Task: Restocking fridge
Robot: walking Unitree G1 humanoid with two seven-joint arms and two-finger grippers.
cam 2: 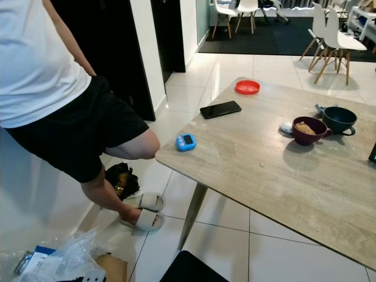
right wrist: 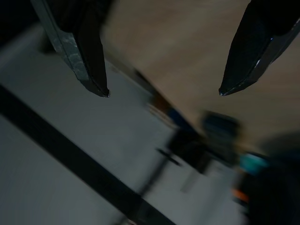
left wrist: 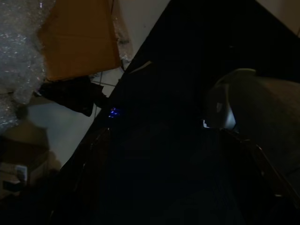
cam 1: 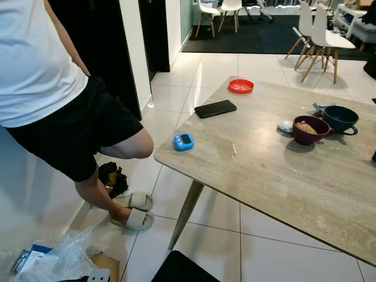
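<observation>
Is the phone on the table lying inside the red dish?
No, the black phone lies flat on the bare table, apart from the red dish.

We see a table (cam 1: 264, 176) on the right and a person (cam 1: 53, 88) standing to its left. A small timer (cam 1: 184, 141) sits near the table's left corner. A phone (cam 1: 215, 108) lies behind it, and a plate (cam 1: 241, 86) sits at the far corner. Two bowls (cam 1: 311, 129) stand side by side near the right edge. Chairs (cam 1: 320, 38) stand far behind the table. Bubble wrap (cam 1: 59, 258) lies on the floor by the person's feet.
</observation>
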